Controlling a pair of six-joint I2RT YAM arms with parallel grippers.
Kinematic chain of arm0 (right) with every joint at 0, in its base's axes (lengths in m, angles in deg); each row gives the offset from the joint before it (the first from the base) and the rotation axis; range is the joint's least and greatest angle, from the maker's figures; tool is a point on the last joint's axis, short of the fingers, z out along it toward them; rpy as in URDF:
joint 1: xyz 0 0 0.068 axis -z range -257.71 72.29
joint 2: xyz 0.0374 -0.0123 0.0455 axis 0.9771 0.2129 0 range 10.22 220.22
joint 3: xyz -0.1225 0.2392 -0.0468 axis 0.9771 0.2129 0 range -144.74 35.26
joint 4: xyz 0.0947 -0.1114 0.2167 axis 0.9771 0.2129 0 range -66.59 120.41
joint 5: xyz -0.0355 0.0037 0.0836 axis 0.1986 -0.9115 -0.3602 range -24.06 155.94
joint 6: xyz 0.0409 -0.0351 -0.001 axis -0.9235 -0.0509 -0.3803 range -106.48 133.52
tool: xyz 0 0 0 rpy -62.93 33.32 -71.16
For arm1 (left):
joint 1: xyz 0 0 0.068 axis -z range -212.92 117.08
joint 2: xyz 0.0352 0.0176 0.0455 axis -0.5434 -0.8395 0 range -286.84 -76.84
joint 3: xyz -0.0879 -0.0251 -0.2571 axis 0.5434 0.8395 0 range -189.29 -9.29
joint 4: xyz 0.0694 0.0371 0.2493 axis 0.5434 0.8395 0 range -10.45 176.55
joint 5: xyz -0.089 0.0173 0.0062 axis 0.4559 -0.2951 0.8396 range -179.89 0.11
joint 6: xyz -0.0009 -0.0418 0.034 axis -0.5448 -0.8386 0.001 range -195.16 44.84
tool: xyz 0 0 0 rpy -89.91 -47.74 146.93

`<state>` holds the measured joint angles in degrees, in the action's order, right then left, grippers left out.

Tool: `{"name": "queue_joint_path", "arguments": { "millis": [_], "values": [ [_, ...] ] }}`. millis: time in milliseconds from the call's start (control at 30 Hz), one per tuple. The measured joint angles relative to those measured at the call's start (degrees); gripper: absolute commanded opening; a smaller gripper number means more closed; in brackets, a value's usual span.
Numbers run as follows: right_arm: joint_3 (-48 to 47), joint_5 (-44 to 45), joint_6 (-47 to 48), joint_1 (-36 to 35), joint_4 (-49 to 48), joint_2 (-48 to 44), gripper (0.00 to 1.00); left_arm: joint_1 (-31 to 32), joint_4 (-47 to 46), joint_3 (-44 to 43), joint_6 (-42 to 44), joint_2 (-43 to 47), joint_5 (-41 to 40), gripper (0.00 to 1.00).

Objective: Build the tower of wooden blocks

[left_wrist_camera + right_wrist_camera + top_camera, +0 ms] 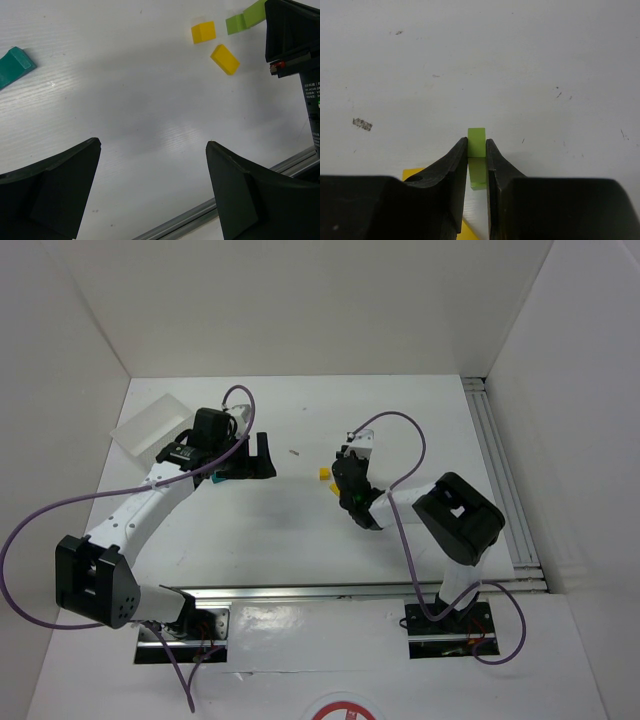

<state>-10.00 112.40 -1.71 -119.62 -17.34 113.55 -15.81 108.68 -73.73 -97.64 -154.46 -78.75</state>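
Right gripper [477, 146] is pinching the green block [476, 136]. I'd set it upright, slowly, beside the yellow block [414, 174] next to its fingers. Left gripper [152, 145] is spread wide, holding nothing.

A white table [300, 530] sits boxed in by plain white panels: a back wall [300, 300], a left wall [50, 400] and a right wall [580, 390], all bare. A metal near rail [320, 591] runs along the front edge, and a side rail [503, 470] runs along the right. The tabletop shows small dark scuffs [362, 124] (clearest in the right wrist view). The light is even and soft, casting only faint grey shadows.
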Motion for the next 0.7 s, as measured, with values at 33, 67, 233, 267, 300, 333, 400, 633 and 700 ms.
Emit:
{"name": "queue_joint_path", "arguments": {
  "millis": [33, 67, 233, 267, 300, 333, 400, 633, 700],
  "values": [
    [0.20, -0.28, 0.44, 0.07, -0.59, -0.02, 0.01, 0.00, 0.00, 0.00, 0.00, 0.00, 0.00, 1.00],
    [0.55, -0.66, 0.98, 0.07, -1.51, -0.04, 0.01, 0.00, 0.02, 0.00, 0.00, 0.00, 0.00, 1.00],
    [1.79, -1.90, 2.32, 0.39, -3.56, -0.09, 0.01, 0.00, -0.02, 0.00, 0.00, -0.20, 0.00, 1.00],
    [1.84, -2.21, 2.56, 0.52, -3.74, -0.09, 0.01, 0.00, 0.00, 0.00, 0.00, -0.33, 0.00, 1.00],
    [1.90, -2.34, 2.71, 0.63, -4.04, -0.09, 0.01, 0.00, 0.00, 0.00, 0.00, -0.44, 0.00, 1.00],
    [2.23, -2.43, 2.89, 0.76, -4.87, -0.09, 0.01, 0.00, -0.02, 0.00, 0.00, -0.52, 0.00, 1.00],
    [2.99, -2.51, 2.99, 0.98, -5.92, -0.09, 0.01, 0.00, 0.00, 0.00, 0.00, -0.63, 0.00, 1.00],
    [5.38, -3.06, 2.95, 1.09, -8.07, -0.09, 0.01, 0.00, -0.02, 0.00, 0.00, -0.83, 0.00, 1.00],
    [5.84, -3.19, 2.95, 1.09, -8.70, -0.09, 0.01, 0.00, 0.00, 0.00, 0.00, -1.05, 0.00, 1.00]
  ]
}}
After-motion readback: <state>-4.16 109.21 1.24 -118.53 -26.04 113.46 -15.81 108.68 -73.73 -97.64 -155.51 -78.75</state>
